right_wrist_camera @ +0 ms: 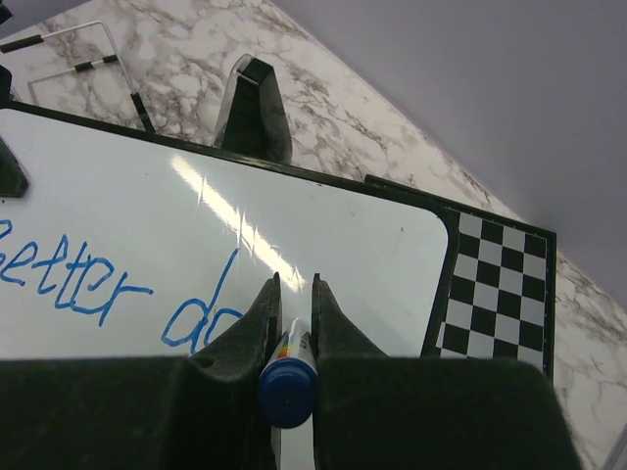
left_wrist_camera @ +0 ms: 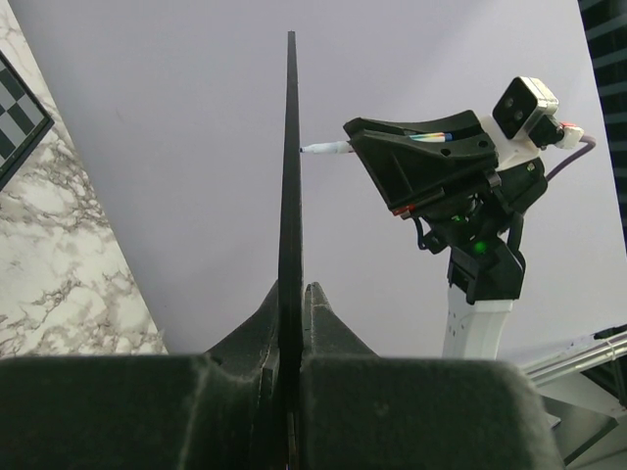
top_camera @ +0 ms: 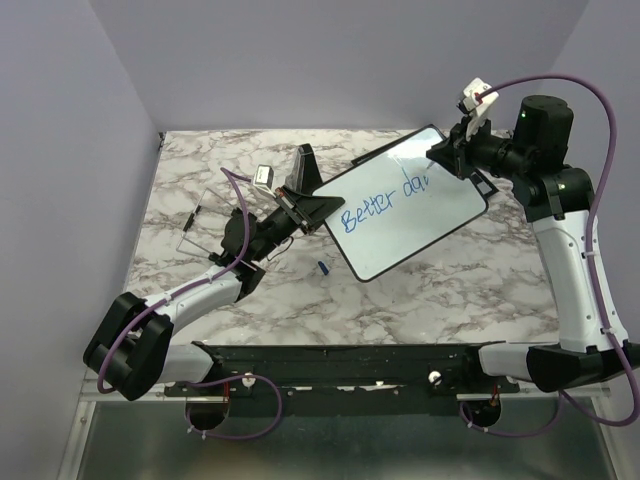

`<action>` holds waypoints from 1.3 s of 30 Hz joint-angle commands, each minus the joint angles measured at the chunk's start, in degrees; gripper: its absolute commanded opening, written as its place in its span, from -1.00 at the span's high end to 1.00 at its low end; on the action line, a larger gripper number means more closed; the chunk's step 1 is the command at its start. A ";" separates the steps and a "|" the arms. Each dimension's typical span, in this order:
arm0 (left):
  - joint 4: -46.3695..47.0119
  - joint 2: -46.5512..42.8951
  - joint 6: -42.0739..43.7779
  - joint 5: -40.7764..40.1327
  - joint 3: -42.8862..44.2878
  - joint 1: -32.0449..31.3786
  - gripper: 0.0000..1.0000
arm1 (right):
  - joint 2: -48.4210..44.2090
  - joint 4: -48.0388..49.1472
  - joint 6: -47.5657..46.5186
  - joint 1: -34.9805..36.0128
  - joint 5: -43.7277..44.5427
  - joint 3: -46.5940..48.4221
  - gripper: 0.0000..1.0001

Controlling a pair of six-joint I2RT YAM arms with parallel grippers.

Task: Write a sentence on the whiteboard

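Note:
The whiteboard (top_camera: 400, 215) is held tilted over the middle of the table; it appears edge-on in the left wrist view (left_wrist_camera: 290, 166) and face-on in the right wrist view (right_wrist_camera: 323, 225). My left gripper (top_camera: 298, 203) (left_wrist_camera: 294, 294) is shut on its left rim. The sentence (top_camera: 385, 203) reads "Better da" in blue, also in the right wrist view (right_wrist_camera: 98, 284). My right gripper (top_camera: 447, 155) (right_wrist_camera: 292, 284) is shut on a blue-capped marker (right_wrist_camera: 287, 392), and the marker's tip (left_wrist_camera: 323, 149) touches the board just right of the "da".
A black-and-white chessboard (right_wrist_camera: 495, 294) (left_wrist_camera: 20, 108) lies on the marble table behind and under the whiteboard's far corner. A small blue marker cap (top_camera: 323, 267) lies on the table near the board's lower edge. A clear frame with black marks (top_camera: 200, 225) sits at the left.

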 commanded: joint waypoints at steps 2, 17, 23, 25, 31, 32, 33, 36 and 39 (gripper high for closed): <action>9.54 -1.29 -3.11 -0.19 0.77 0.29 1.00 | -1.28 -1.68 -1.50 -0.29 0.16 -1.49 0.99; 9.98 -0.59 -3.19 -0.36 1.12 0.55 1.00 | -7.17 -6.78 -3.35 -0.29 -1.76 -8.97 0.99; 9.98 -0.24 -3.11 -0.27 1.39 0.56 1.00 | -7.44 -8.01 -2.91 -0.21 -6.16 -10.55 0.99; 9.89 -0.24 -3.02 -0.27 1.30 0.56 1.00 | -7.18 -6.96 -1.78 -0.29 -8.00 -10.03 0.99; 9.81 0.29 -3.11 -0.36 1.21 0.56 1.00 | -5.25 -1.68 4.20 -0.38 -10.12 -3.62 0.99; 9.46 0.12 -2.84 -0.36 1.04 0.56 1.00 | -5.07 -1.42 4.38 -0.38 -9.33 -1.35 0.99; 9.28 -0.06 -2.76 -0.36 0.86 0.56 1.00 | -4.89 -1.24 4.38 -0.38 -6.98 -0.72 0.99; 9.37 -0.06 -2.84 -0.36 0.68 0.56 1.00 | -4.37 -0.37 4.30 -2.13 -4.76 0.34 0.99; 9.89 0.03 -2.93 -0.10 0.59 0.56 1.00 | -4.28 1.22 4.56 -3.28 -2.40 -1.05 0.99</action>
